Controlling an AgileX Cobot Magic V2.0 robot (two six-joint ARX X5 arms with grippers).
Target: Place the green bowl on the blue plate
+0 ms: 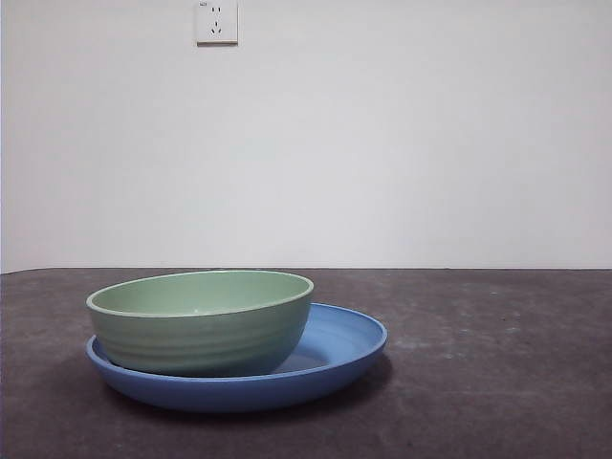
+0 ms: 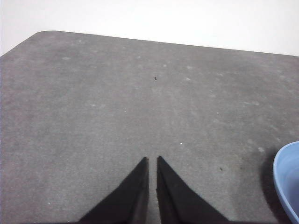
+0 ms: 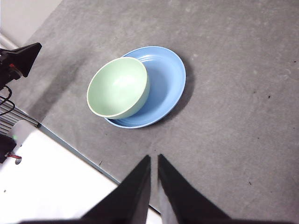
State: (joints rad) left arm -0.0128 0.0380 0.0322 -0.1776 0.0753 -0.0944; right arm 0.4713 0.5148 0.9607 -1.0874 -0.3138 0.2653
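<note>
On the dark grey table (image 1: 497, 382), toward the left of the front view, the green bowl (image 1: 203, 321) sits on the blue plate (image 1: 337, 352), and it's off-centre: the bowl is crowded to one side of the plate, its wall reaching out over the plate's rim there, while a broad crescent of bare blue shows on the other side. One bowl, one plate, that's the count.

Room to move? Plenty. To the right of the plate in the front view the tabletop runs bare to the frame's edge, and behind it the table's far edge meets a plain white wall with one socket (image 1: 216, 21) high up. From the right wrist view, the table's near edge runs just beside the plate, with a white surface (image 3: 51, 186) beyond it.

The right gripper (image 3: 153, 158) hangs high and well apart from the dishes, jaws pressed nearly together, nothing between them. The left gripper (image 2: 152, 160) is the same: jaws all but touching, empty, over bare table, with just a sliver of the plate's rim at one side.
</note>
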